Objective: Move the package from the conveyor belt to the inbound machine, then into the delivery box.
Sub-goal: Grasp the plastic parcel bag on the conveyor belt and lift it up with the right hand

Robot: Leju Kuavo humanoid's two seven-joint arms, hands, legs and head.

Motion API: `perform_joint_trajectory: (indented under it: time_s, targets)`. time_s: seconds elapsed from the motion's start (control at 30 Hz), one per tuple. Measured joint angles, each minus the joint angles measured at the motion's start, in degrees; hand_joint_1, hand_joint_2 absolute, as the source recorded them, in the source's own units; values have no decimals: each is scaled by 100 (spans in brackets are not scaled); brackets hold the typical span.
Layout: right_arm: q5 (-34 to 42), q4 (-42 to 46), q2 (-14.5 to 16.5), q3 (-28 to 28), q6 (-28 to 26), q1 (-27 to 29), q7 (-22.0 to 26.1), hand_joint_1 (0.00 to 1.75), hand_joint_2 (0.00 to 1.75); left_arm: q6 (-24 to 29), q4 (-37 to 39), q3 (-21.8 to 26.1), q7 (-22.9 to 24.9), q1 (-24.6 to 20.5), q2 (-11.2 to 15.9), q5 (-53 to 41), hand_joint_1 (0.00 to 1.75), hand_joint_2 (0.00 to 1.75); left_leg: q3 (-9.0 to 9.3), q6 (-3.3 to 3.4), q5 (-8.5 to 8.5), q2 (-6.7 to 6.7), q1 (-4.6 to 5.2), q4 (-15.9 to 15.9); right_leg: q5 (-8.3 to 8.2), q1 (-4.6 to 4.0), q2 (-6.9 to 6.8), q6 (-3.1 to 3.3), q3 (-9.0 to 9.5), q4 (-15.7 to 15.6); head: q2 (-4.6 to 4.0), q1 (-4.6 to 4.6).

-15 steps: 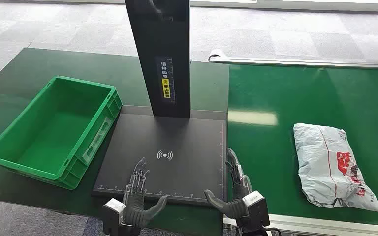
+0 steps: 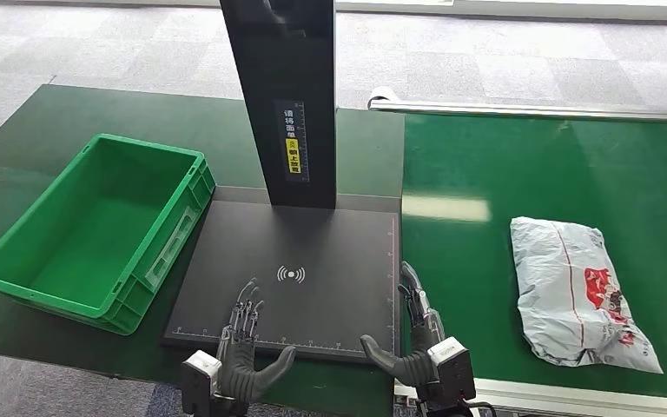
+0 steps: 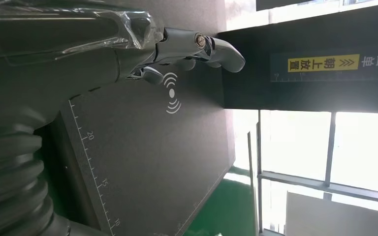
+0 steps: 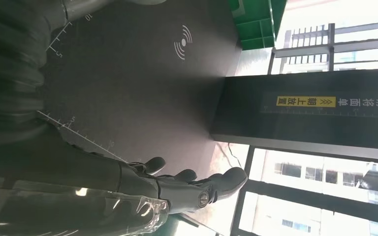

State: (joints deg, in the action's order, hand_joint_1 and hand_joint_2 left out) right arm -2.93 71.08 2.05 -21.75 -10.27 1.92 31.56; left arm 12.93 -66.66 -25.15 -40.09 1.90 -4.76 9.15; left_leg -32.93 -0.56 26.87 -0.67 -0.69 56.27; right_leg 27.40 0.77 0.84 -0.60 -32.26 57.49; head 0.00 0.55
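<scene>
on the belt (image 2: 486,287), package (image 2: 577,291) lies beyond right fingers (image 2: 414,300).

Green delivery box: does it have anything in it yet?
Empty. The head view shows the green delivery box's bare floor; the package lies on the conveyor belt.

floor: grey carpet tiles (image 2: 504,61) in light and dark squares, behind the tables.
table: dark green top (image 2: 69,122), reaches from the left edge to the middle of the head view.
window: bright glass panes (image 3: 295,147) with dark frames in the left wrist view; the right wrist view shows buildings (image 4: 325,172) outside.
cable: thin dark line (image 4: 234,150) in the right wrist view, running toward the window; where it ends I cannot tell.
</scene>
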Motion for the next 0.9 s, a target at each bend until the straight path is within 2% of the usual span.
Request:
perform_joint_trajectory:
  time_s: [0.17, 0.5, 0.67, 0.8, 0.9]
  targets:
    - [-124, -13, 0, 1, -83, 0, -68, 0, 175, -12, 0, -4, 0, -1, -13, -38, 0, 175, 0, 0, 0, 0, 0, 0, 0, 0, 0, 0, 0, 0, 0, -1]
    - [-951, -363, -27, 41, -852, -53, -323, 0, 175, 47, 2, -20, 0, -35, -16, -67, 0, 175, 0, 0, 0, 0, 0, 0, 0, 0, 0, 0, 0, 0, 0, -1]
    - [-2055, -599, -147, 81, -1817, -84, -710, 0, 175, 347, 3, -97, 0, -31, -28, -234, 0, 175, 0, 0, 0, 0, 0, 0, 0, 1, 0, 0, 0, 0, 0, -1]
    - [-3756, -769, -357, 109, -2474, -146, -1616, 0, 175, 780, 3, -203, 0, 2, -27, -443, 0, 175, 2, 1, 2, 3, 1, 0, 0, 1, 2, 0, 1, -1, 0, 0]
    - [-4754, -776, -503, 197, -2636, -267, -2225, 0, 175, 947, -2, -284, 0, 42, -20, -494, 0, 175, 20, 5, 8, 3, 1, 0, 5, 2, 2, -5, 13, -4, 0, 1]
